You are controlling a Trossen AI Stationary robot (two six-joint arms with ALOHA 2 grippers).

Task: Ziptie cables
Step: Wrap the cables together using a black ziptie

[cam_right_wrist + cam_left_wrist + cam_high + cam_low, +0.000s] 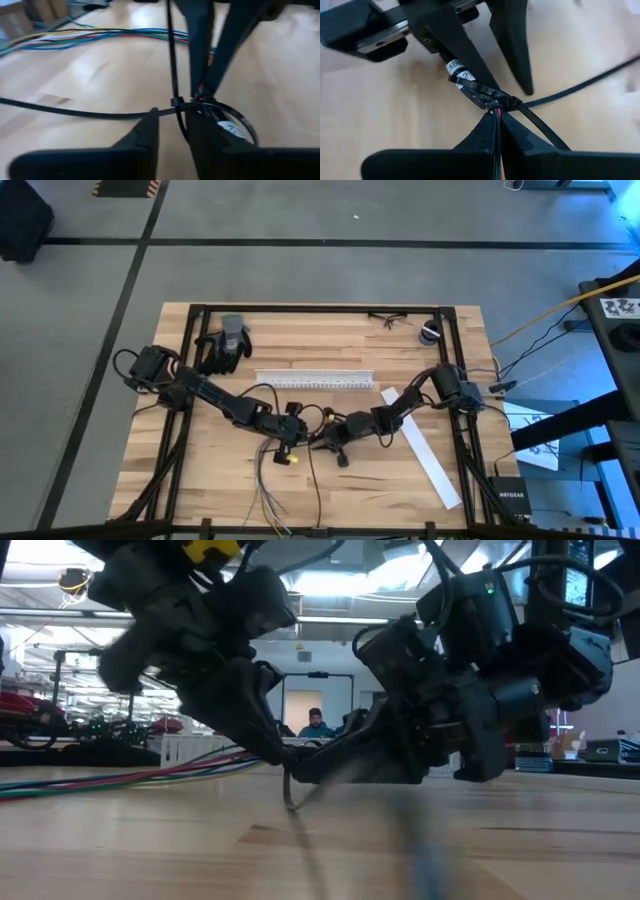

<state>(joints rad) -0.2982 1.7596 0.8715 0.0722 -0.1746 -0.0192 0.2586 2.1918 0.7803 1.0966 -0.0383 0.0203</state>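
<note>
- The left gripper (497,131) is clamped on the cables (496,125), just below the table's (200,470) centre.
- A ziptie (485,92) loops the bundle there (tail trailing off).
- The right gripper (172,131), at the left one's 3 o'clock, stands slightly parted around the ziptie, holding nothing firmly.
- The loose wires fan toward 6 o'clock.

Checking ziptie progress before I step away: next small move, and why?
Probably have the right gripper re-close on the ziptie tail and pull it to cinch. The left gripper is shut on the cables, the ziptie is already looped around them, and the right jaws stand slightly apart with the tail between them, seemingly not clamped.
</note>
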